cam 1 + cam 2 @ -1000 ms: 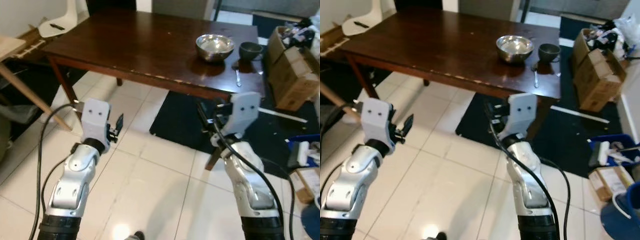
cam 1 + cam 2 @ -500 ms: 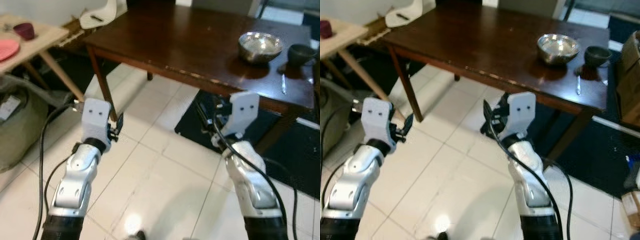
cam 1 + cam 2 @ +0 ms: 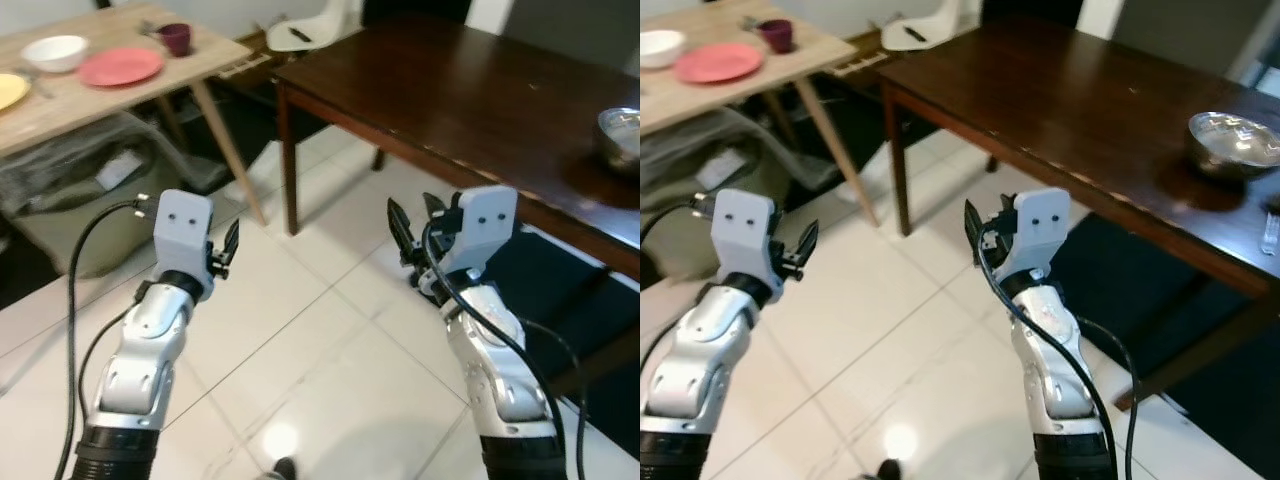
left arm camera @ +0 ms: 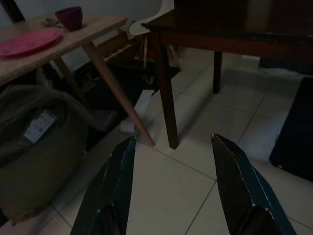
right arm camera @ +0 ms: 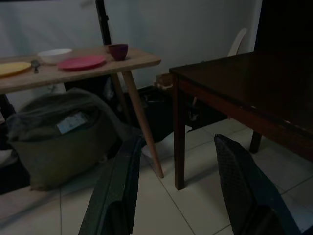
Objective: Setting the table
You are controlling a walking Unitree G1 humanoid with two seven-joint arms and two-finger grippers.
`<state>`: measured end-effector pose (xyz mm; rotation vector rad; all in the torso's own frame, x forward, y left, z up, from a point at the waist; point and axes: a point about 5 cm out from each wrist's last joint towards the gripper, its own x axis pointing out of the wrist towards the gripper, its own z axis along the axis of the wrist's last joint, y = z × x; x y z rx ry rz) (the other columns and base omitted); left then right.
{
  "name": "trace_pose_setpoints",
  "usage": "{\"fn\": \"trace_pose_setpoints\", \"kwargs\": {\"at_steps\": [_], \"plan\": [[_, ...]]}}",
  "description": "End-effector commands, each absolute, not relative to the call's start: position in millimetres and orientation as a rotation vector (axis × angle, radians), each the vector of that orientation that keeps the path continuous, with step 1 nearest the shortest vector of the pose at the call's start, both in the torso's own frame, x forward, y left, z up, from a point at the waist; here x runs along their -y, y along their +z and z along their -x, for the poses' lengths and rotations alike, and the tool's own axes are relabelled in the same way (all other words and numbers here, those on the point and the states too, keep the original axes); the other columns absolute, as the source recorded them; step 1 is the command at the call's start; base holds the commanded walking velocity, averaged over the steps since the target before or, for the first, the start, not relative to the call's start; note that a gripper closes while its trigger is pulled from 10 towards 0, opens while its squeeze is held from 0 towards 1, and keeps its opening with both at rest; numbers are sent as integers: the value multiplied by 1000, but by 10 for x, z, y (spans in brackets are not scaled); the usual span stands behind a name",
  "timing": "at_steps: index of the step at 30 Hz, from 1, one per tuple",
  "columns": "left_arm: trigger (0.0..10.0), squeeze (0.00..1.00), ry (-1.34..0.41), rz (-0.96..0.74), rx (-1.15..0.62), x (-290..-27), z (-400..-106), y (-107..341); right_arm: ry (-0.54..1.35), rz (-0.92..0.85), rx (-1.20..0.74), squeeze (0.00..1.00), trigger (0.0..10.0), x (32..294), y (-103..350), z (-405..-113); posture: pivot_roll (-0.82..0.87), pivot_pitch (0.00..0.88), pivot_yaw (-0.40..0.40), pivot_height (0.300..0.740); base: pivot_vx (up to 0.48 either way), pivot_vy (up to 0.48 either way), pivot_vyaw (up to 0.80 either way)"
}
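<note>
A light wooden table [image 3: 210,60] stands at the far left. It carries a pink plate [image 3: 120,67], a white bowl [image 3: 57,50], a maroon cup [image 3: 176,38] and the edge of a yellow plate [image 3: 8,90]. The dark wooden table [image 3: 470,90] is ahead on the right, with a silver bowl [image 3: 1232,140] and a utensil [image 3: 1270,230] on it. My left gripper [image 4: 171,139] is open and holds nothing, raised over the tiled floor. My right gripper [image 3: 410,212] is also open with nothing in it, just short of the dark table's near edge.
An olive bag [image 3: 90,190] lies under the light table. A white chair [image 3: 310,25] stands behind the gap between the tables. A dark rug [image 3: 560,290] lies under the dark table. White tiled floor [image 3: 300,340] stretches before me.
The camera has swung left: the dark table slid to the right and the light table with its dishes came into view. Both arms keep the same raised pose, fingers open.
</note>
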<state>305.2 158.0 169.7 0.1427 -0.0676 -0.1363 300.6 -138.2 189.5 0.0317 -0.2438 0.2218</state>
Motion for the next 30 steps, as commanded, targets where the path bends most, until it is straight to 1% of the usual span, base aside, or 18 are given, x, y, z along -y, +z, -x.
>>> {"fn": "trace_pose_setpoints", "kwargs": {"at_steps": [1,15,18,22,30], "plan": [[10000,0,-118,-161,47,-1610,-3056,1650,218,-31,235,0,10000,1382,1873,-3004,-106,7,64,740,0,0,763],[10000,0,-84,-171,42,-1646,-3074,1636,215,-30,238,0,10000,1384,1874,-3004,-106,7,64,740,0,0,763],[10000,0,-60,-194,49,-1671,-3087,1634,209,-32,241,0,10000,1383,1880,-3007,-105,8,63,740,0,0,481],[10000,0,-20,-211,44,-1711,-3110,1635,207,-43,248,0,10000,1382,1891,-3009,-106,7,62,740,480,0,0],[10000,0,-18,-208,52,-1704,-3116,1648,204,-38,254,0,10000,1389,1900,-3008,-106,7,62,740,480,0,0]]}}
